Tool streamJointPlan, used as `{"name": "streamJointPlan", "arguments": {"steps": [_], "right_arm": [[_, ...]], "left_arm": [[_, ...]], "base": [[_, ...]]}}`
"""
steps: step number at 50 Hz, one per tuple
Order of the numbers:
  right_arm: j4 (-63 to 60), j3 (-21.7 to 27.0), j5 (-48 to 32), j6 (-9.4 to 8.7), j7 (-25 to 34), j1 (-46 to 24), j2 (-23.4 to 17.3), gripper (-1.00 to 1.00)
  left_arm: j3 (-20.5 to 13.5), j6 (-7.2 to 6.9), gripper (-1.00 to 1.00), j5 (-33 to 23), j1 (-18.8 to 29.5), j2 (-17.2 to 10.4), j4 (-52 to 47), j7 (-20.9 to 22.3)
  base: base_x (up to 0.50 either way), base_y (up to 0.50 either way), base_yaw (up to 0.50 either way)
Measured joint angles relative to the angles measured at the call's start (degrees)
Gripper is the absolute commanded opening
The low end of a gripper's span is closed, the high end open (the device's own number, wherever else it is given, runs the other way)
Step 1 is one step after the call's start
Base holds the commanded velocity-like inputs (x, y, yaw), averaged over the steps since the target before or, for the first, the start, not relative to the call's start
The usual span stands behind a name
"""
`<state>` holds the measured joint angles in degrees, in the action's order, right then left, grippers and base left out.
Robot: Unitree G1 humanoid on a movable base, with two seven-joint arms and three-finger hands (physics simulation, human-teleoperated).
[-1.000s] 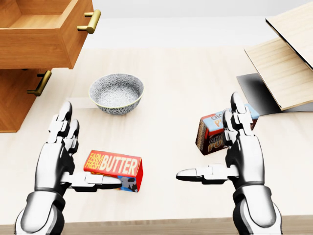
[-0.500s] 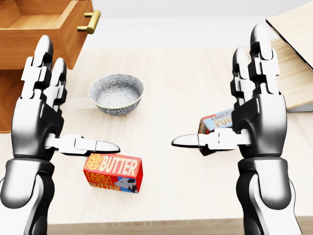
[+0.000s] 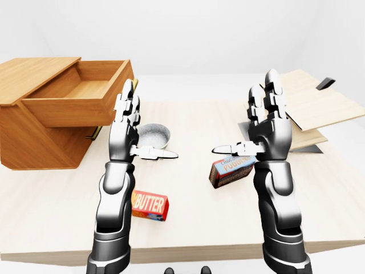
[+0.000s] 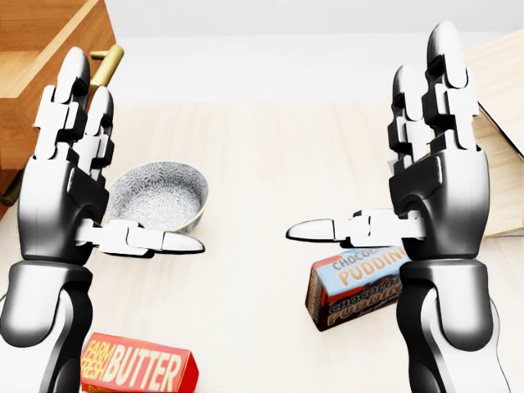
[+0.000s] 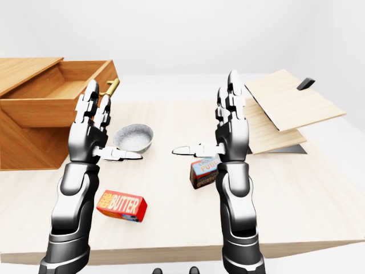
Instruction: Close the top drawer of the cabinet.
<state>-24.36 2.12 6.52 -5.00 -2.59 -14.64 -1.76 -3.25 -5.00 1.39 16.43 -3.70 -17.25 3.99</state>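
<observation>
A wooden cabinet (image 3: 34, 134) stands at the left of the table. Its top drawer (image 3: 85, 94) is pulled out to the right, with a brass handle (image 5: 111, 87) on its face. My left hand (image 3: 137, 128) is raised with fingers together, open and empty, just right of the drawer's face. My right hand (image 3: 259, 125) is raised at the same height further right, open and empty, above a chocolate pudding box (image 3: 231, 170).
A patterned bowl (image 4: 160, 196) sits on the table by my left hand. A red butter box (image 3: 150, 205) lies near the table's bottom edge. Stacked wooden boards (image 5: 285, 111) and a dark flat piece lie at the right.
Both hands have risen from low over the table to chest height. The head camera has shifted, so the bowl and boxes sit lower in the picture.
</observation>
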Motion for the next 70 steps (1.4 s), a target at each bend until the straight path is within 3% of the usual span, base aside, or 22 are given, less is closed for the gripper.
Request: {"name": "streamJointPlan", "arguments": {"steps": [7, 36, 55, 70], "right_arm": [[0.08, -0.14, -0.12, 0.0, 0.1, -0.21, 0.04, 1.0], [-0.91, -0.1, -0.35, 0.0, 0.53, 0.68, 0.07, 1.0], [-1.3, -0.53, -0.78, 0.0, 0.43, 1.07, 0.41, 1.0], [-0.71, -0.52, -0.78, 0.0, 0.41, 0.94, 0.44, 1.0]], "left_arm": [[0.01, 0.0, 1.0, -0.02, 0.11, 0.01, 0.04, 0.04], [-0.58, 0.0, 1.0, -1.37, -1.01, -0.44, -0.06, -0.4], [-3.4, 0.0, 1.0, -8.28, -4.65, -2.27, 3.33, -3.14], [-5.72, 0.0, 1.0, -15.02, -3.14, -5.01, 9.68, -7.44]], "base": [[0.43, 0.0, 0.0], [0.0, 0.0, 0.0], [0.0, 0.0, 0.0], [0.0, 0.0, 0.0]]}}
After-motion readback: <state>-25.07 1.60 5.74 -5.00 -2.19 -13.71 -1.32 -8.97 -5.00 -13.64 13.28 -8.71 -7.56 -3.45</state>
